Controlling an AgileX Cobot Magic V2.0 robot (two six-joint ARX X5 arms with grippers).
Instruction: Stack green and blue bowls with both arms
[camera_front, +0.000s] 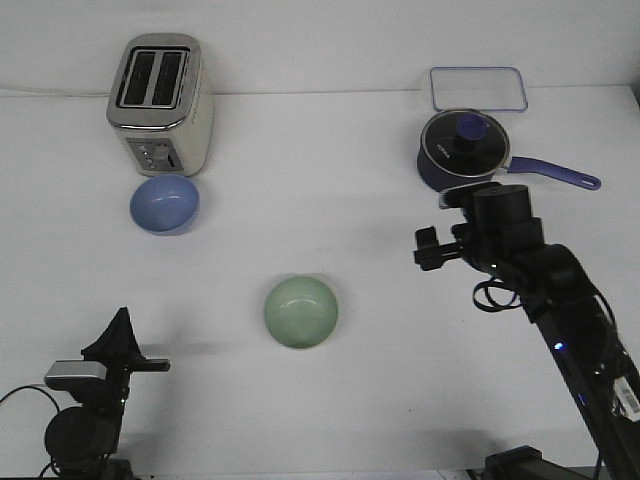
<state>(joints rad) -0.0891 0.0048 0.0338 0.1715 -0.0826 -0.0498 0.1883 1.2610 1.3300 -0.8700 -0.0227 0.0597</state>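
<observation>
The pale mint green bowl (301, 313) sits upright on the white table, near the middle front. The periwinkle blue bowl (164, 204) sits upright at the back left, just in front of the toaster. Both are empty and apart from each other. My left gripper (125, 348) is low at the front left, well to the left of the green bowl and holding nothing I can see. My right gripper (430, 250) hangs above the table to the right of the green bowl, pointing left, with nothing visible in it. The jaws of my left gripper are shut, and those of my right gripper are open.
A cream and silver toaster (158, 105) stands at the back left. A dark navy saucepan (463, 150) with a lid and long handle sits at the back right, just behind my right arm. A clear rectangular lid (478, 88) lies behind it.
</observation>
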